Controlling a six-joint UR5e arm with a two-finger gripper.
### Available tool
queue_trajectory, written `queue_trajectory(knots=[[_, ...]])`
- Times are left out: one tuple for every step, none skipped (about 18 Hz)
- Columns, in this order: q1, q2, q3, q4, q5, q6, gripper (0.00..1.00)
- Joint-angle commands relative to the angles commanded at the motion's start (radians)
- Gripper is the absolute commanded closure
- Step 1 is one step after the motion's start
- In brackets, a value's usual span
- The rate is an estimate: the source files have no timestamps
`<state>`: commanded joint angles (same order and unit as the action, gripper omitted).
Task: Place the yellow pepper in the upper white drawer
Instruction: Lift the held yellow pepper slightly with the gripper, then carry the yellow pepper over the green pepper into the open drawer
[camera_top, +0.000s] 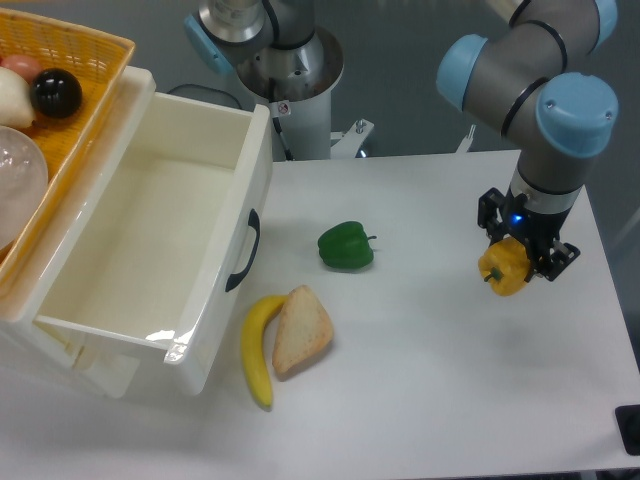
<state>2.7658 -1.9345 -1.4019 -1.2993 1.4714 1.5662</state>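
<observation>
The yellow pepper (503, 270) hangs well above the white table at the right, held from above. My gripper (518, 250) is shut on it, its black fingers clasping the pepper's top. The upper white drawer (150, 235) stands pulled open at the left, its inside bare, with a dark curved handle (244, 251) on its front. The pepper is far to the right of the drawer.
A green pepper (346, 246) lies mid-table. A banana (257, 348) and a slice of bread (301, 330) lie beside the drawer's front. A yellow woven basket (45, 110) with round objects sits at the upper left. The arm's base (285, 70) stands behind.
</observation>
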Motion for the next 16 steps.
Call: queue_trajectory(knots=[[-0.003,0.023,-0.020,0.002,-0.029,-0.020,0.55],[-0.008,0.040,-0.032,0.002,-0.052,-0.046,0.55],[-0.014,0.048,-0.034,0.000,-0.068,-0.061,0.55],[-0.018,0.057,-0.042,-0.002,-0.078,-0.069,0.55],[-0.028,0.074,-0.052,-0.002,-0.091,-0.075,0.55],[-0.037,0.091,-0.063,-0.003,-0.098,-0.083,0.55],[-0.041,0.104,-0.075,-0.003,-0.102,-0.092,0.55],[-0.047,0.123,-0.087,-0.003,-0.112,-0.098,0.55],[-0.061,0.138,-0.100,-0.003,-0.124,-0.101,0.55],[-0.069,0.146,-0.104,-0.008,-0.126,-0.103,0.55],[-0.074,0.155,-0.108,-0.018,-0.129,-0.110,0.55],[-0.087,0.166,-0.108,-0.024,-0.137,-0.132,0.55],[-0.098,0.172,-0.108,-0.026,-0.147,-0.156,0.55],[-0.109,0.190,-0.108,-0.026,-0.158,-0.182,0.55],[-0.117,0.210,-0.108,-0.028,-0.170,-0.205,0.55],[-0.126,0.227,-0.109,-0.029,-0.184,-0.230,0.55]])
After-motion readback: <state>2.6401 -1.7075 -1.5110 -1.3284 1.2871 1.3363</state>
